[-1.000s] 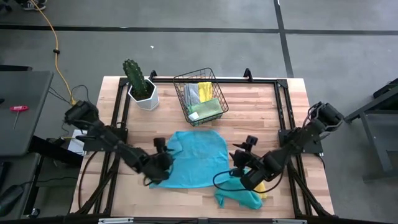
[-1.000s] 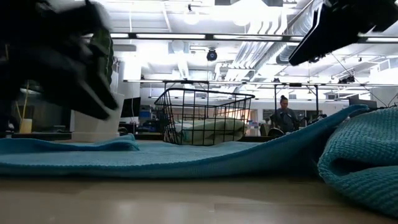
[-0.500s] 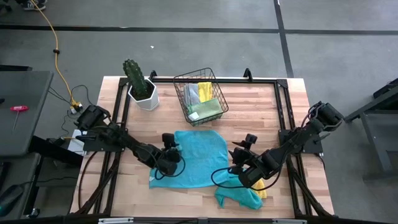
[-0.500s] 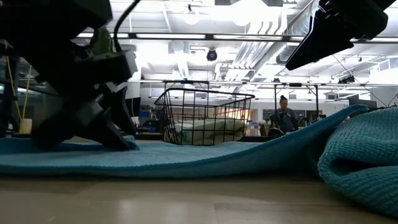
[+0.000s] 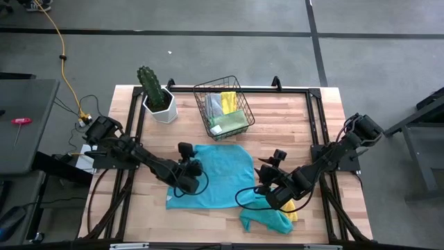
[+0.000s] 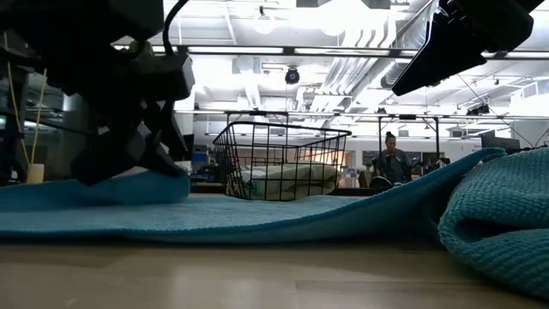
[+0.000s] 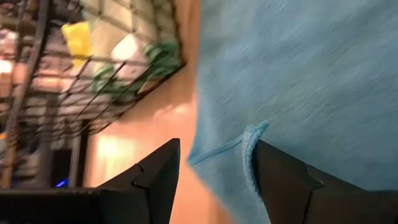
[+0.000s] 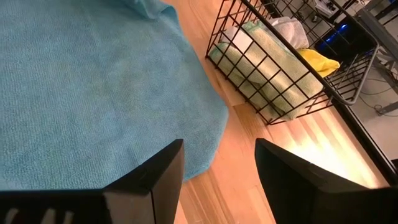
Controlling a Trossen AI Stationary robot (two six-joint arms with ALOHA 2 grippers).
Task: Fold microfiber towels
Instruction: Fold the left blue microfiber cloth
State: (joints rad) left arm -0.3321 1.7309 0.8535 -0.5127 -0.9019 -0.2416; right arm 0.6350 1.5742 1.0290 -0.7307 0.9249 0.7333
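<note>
Teal towel (image 6: 257, 219) spread across table; black wire basket (image 6: 279, 161) behind; left tool (image 6: 129, 129) over towel's folded edge.

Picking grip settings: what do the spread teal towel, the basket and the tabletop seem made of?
Teal towel: soft fuzzy cloth, likely microfiber; fine nap, matte, stitched hem. Basket: thin black wire grid, probably coated metal. Tabletop: light wood planks, visible grain and seams, slight sheen.

No writing, label, brand mark, number or sign can be read on anything in any of these four views.
</note>
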